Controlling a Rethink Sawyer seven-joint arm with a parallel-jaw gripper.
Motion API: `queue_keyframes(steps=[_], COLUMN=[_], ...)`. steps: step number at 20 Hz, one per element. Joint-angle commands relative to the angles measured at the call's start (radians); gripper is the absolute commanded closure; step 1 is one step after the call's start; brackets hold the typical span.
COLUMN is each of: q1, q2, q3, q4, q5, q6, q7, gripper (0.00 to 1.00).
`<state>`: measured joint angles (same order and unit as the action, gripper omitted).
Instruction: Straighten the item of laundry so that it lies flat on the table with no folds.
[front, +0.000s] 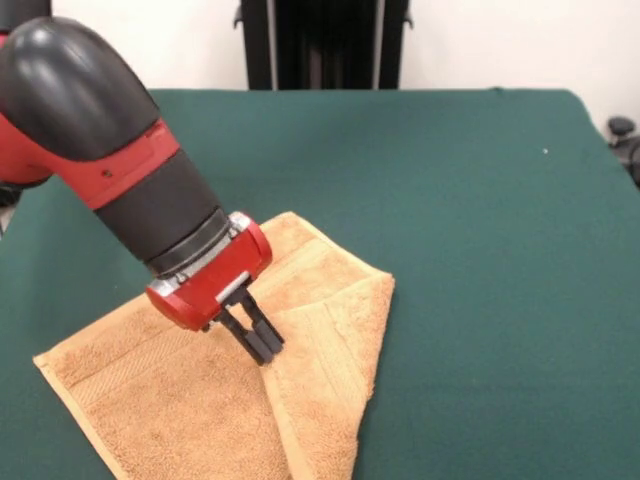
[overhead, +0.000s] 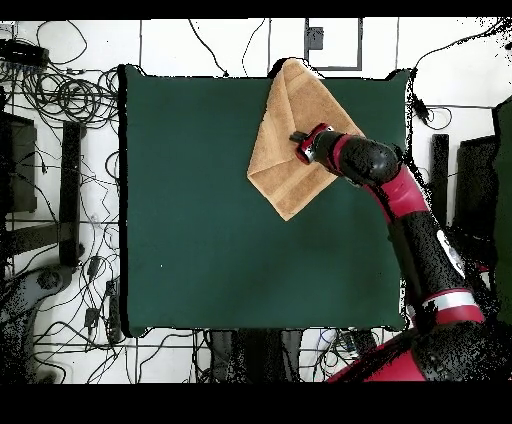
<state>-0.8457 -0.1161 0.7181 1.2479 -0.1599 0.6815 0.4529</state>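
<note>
- Front view, far left: the red and black arm (front: 110, 170) enters from 10 o'clock and slants down toward the picture's centre-bottom.
- The gripper (front: 262, 345) sits at the arm's lower end, its black fingers (front: 268, 335) pressed close together with their tips on the towel (front: 190, 400); whether cloth is pinched between them cannot be told.
- Towel lies at 6 to 7 o'clock on the table (front: 480, 200), near the front edge and running off the bottom of the picture.
- Towel is not flat: its right-hand part is folded over, giving a raised doubled flap (front: 335, 370) from the gripper out to a corner at 3 o'clock of the cloth.
- A woven border band shows along the left edge, ending in a corner at 9 o'clock of the cloth.
- Right of the towel: open green cloth through to the table's right edge and far edge.
- Overhead view: towel (overhead: 290, 140) sits at 12 to 1 o'clock of the table (overhead: 200, 220), one corner reaching the top edge.
- Gripper (overhead: 299, 140) is over the towel's right half; the arm (overhead: 400, 200) comes from 4 o'clock.
- Wide bare table lies at 6 through 10 o'clock.
</note>
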Motion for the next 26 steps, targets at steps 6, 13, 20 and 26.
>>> queue_keyframes(steps=[6, 13, 20, 26], q1=[0.14, 0.178, 0.126, 0.064], q2=[0.022, 0.017, 0.062, 0.101], q3=[-0.175, -0.226, -0.154, -0.074], q4=[-0.132, -0.166, -0.12, -0.046], q5=[-0.085, -0.111, -0.068, -0.012], q6=[0.253, 0.289, 0.211, 0.128], q7=[0.077, 0.09, 0.049, 0.053], gripper=[1.0, 1.0, 1.0, 1.0])
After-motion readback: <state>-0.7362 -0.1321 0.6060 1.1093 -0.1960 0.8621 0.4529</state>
